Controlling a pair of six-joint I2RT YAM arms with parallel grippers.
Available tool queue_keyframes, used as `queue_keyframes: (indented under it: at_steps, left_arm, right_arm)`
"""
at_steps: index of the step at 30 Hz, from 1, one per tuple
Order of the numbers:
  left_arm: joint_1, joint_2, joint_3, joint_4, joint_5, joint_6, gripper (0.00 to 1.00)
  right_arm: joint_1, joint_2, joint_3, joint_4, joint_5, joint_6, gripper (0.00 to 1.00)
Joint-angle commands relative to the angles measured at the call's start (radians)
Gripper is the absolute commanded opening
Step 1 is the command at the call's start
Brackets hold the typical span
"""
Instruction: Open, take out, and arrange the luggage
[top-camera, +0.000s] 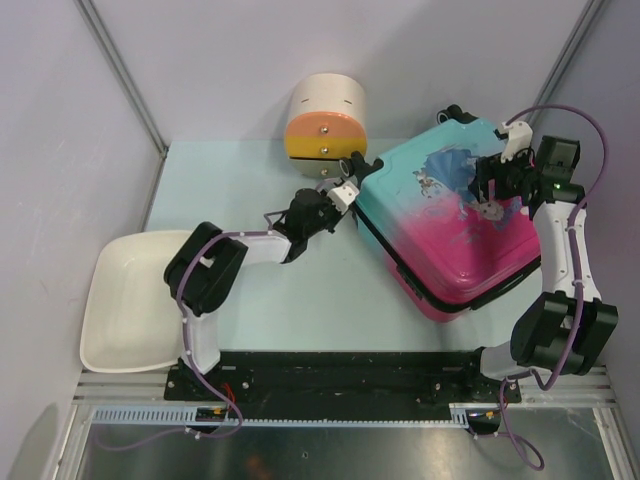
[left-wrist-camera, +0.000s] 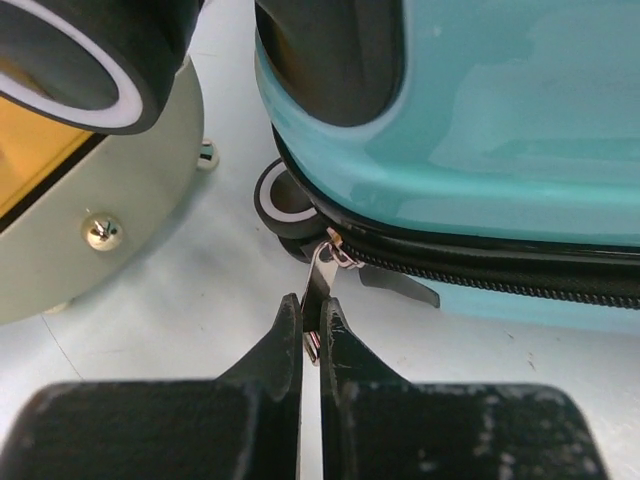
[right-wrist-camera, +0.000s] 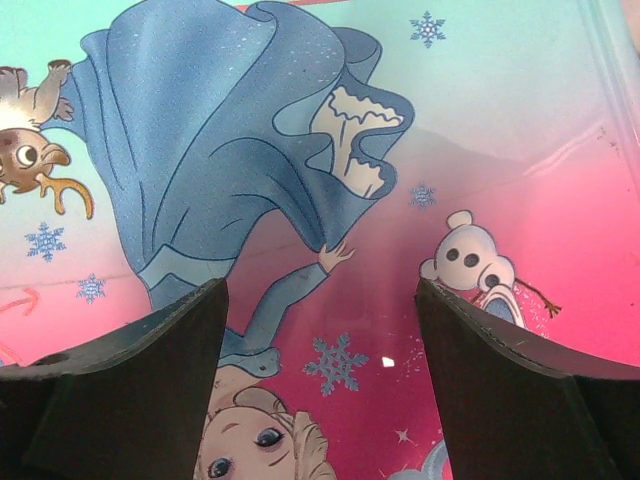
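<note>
The suitcase (top-camera: 440, 230) lies flat on the pale surface (top-camera: 260, 310), right of centre in the overhead view, with its teal end toward the top and its pink end toward the bottom. The stretch of zip seen in the left wrist view is closed. The left gripper (left-wrist-camera: 311, 312) is pinched tight on the metal zip pull (left-wrist-camera: 322, 262) at the suitcase's wheeled corner, near a round cream box (top-camera: 325, 118). The right gripper (right-wrist-camera: 320, 300) is over the printed lid with its jaws spread wide, holding nothing.
</note>
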Motion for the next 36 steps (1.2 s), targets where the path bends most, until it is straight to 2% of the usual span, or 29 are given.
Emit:
queue_keyframes:
  at_steps: [1, 5, 10, 15, 19, 21, 25, 28, 29, 30, 32, 36]
  left_arm:
    - [0.062, 0.021, 0.06, 0.251, -0.043, 0.118, 0.0]
    - [0.058, 0.033, 0.069, 0.32, -0.015, 0.179, 0.0]
    - [0.059, 0.001, 0.026, 0.36, 0.018, 0.2, 0.0]
    - [0.051, -0.05, -0.043, 0.429, 0.061, 0.234, 0.0]
    - [0.036, -0.061, -0.077, 0.466, 0.075, 0.263, 0.0]
    - [0.03, -0.062, -0.091, 0.492, 0.086, 0.288, 0.0]
    - [0.022, -0.053, -0.106, 0.517, 0.083, 0.305, 0.0]
    - [0.022, -0.044, -0.112, 0.535, 0.083, 0.317, 0.0]
    - [0.022, -0.044, -0.112, 0.544, 0.08, 0.322, 0.0]
    - [0.022, -0.042, -0.114, 0.55, 0.08, 0.323, 0.0]
    - [0.022, -0.036, -0.117, 0.567, 0.078, 0.335, 0.0]
    - [0.022, -0.022, -0.126, 0.601, 0.083, 0.358, 0.0]
  right_arm:
    - [-0.023, 0.036, -0.033, -0.101, 0.055, -0.03, 0.81]
    - [-0.041, 0.001, -0.03, 0.089, 0.027, 0.109, 0.87]
    - [0.003, -0.045, -0.026, 0.217, -0.131, 0.243, 0.91]
    - [0.226, -0.05, -0.018, 0.359, -0.097, 0.306, 0.94]
    - [0.416, 0.037, 0.054, 0.409, 0.067, 0.304, 0.96]
    - [0.491, 0.129, 0.147, 0.397, 0.099, 0.298, 0.96]
    - [0.6, 0.315, 0.361, 0.303, 0.275, 0.196, 0.96]
    - [0.643, 0.49, 0.615, 0.142, 0.361, 0.175, 0.96]
    - [0.649, 0.531, 0.682, 0.034, 0.372, 0.177, 0.96]
    - [0.657, 0.612, 0.812, -0.02, 0.374, 0.178, 0.96]
    - [0.669, 0.674, 0.907, -0.145, 0.357, 0.18, 1.0]
    - [0.701, 0.733, 0.976, -0.215, 0.389, 0.148, 1.0]
